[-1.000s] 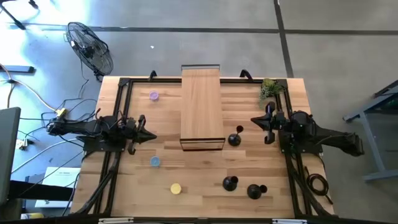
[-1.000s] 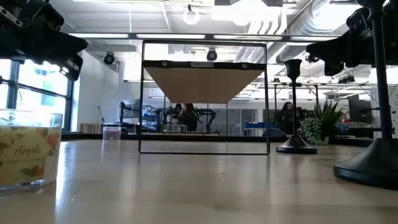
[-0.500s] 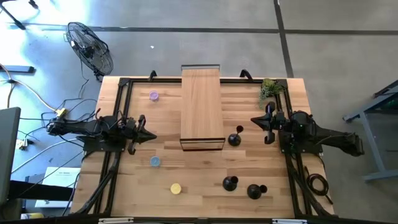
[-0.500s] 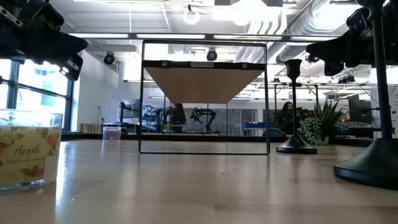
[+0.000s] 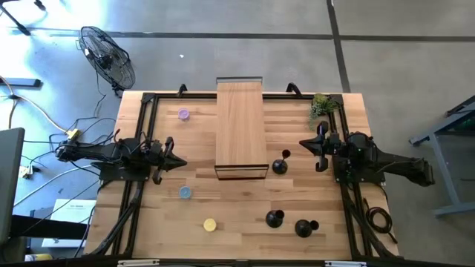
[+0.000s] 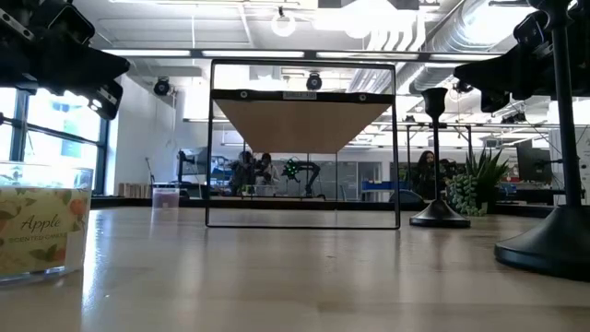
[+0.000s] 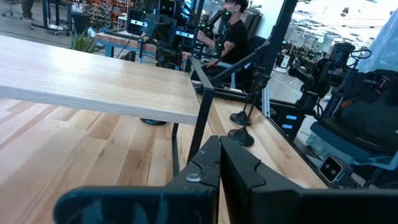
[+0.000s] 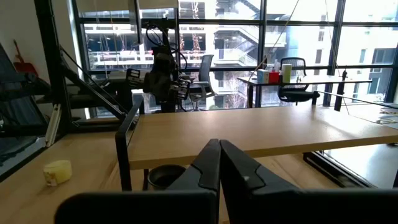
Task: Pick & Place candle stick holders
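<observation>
My left gripper closed and empty left of the wooden shelf, my right gripper closed, empty, right of it, three candle stick holders nearby.

Wood table, matte blk holders, metal-framed shelf.

candle jar cropped, holder cropped

You're looking at two matte-black jointed arms, chunky housings tapering to slim dark fingers, their inner edges meeting flush; black cables trail off the left arm and the right arm.
</observation>
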### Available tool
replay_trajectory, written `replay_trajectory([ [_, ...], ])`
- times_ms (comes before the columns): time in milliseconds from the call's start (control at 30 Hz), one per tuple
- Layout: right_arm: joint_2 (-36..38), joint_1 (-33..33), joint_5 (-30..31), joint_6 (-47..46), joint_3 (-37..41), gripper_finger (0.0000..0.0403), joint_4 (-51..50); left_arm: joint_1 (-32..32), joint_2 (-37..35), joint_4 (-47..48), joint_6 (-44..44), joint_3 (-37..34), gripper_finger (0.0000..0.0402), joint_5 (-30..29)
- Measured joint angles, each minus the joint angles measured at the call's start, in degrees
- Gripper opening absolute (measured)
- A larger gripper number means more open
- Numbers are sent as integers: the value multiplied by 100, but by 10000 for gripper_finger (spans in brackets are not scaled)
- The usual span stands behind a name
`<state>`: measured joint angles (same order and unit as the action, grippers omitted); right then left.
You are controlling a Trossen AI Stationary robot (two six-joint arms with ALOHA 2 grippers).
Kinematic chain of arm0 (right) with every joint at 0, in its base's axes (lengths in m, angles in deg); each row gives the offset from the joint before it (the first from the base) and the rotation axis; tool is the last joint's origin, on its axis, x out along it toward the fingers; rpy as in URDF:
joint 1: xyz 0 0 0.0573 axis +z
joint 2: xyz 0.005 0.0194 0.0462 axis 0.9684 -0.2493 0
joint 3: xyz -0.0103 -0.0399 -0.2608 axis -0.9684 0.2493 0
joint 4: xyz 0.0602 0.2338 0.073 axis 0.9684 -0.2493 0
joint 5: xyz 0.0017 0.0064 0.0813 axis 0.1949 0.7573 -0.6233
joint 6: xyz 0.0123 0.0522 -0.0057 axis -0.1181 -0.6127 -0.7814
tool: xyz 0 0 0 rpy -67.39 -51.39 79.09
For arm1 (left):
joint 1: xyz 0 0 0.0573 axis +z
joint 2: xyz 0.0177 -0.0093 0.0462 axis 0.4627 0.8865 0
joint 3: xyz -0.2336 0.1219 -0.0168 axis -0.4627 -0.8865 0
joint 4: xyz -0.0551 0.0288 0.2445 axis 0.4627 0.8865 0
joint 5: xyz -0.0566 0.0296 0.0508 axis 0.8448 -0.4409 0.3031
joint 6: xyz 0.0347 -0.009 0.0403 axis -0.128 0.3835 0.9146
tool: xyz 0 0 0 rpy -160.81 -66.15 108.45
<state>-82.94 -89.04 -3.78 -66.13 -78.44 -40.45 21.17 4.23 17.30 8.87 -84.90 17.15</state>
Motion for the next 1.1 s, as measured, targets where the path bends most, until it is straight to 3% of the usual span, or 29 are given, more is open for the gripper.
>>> replay_trajectory([
  [800, 1, 1, 0, 0, 0, 0, 0, 1, 0, -1, 1, 0, 0, 1],
  [933, 0, 0, 0, 0, 1, 0, 0, 0, 0, -39, 0, 0, 0, -382],
  [1100, 1, 1, 0, 2, 0, 0, 0, 0, 0, -39, 0, 0, 0, -417],
])
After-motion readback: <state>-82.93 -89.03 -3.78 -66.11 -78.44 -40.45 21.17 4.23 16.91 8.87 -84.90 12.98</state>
